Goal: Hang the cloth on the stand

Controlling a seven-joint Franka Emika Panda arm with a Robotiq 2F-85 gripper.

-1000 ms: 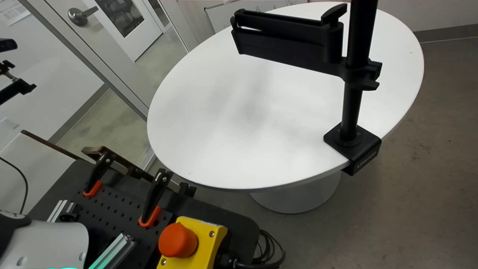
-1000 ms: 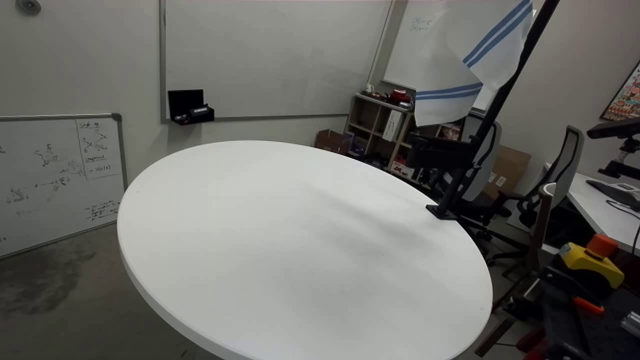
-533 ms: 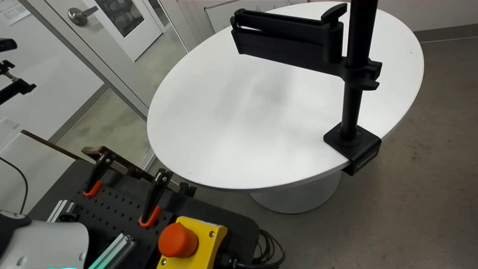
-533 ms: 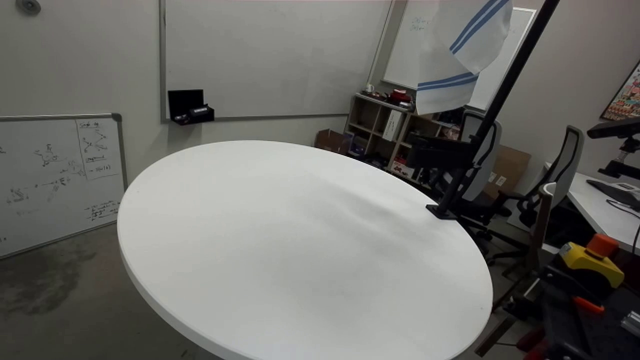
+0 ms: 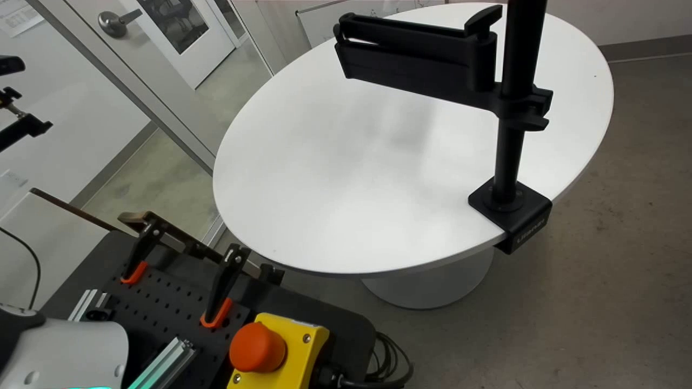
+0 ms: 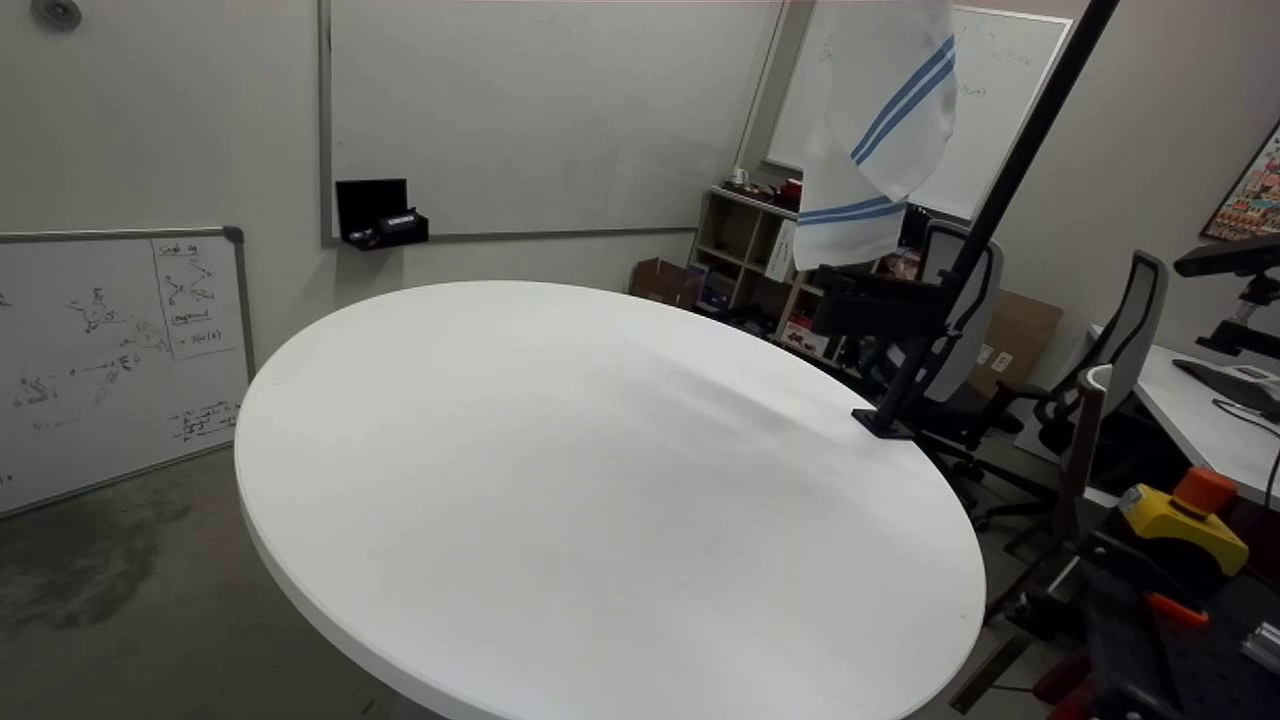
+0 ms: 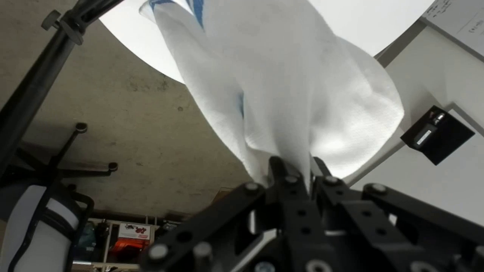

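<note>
Now the claw (image 7: 298, 170) pinches the blue-striped white cloth (image 6: 865, 85), dangling apart from the stand's pole (image 6: 1029, 140) on view.

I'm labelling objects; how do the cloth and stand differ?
The cloth is white with blue stripes; the stand is black. The cloth droops in folds; the stand has straight, firm lines. The cloth hangs from the gripper; the stand is clamped to the table. Both show in the wrist view.
</note>
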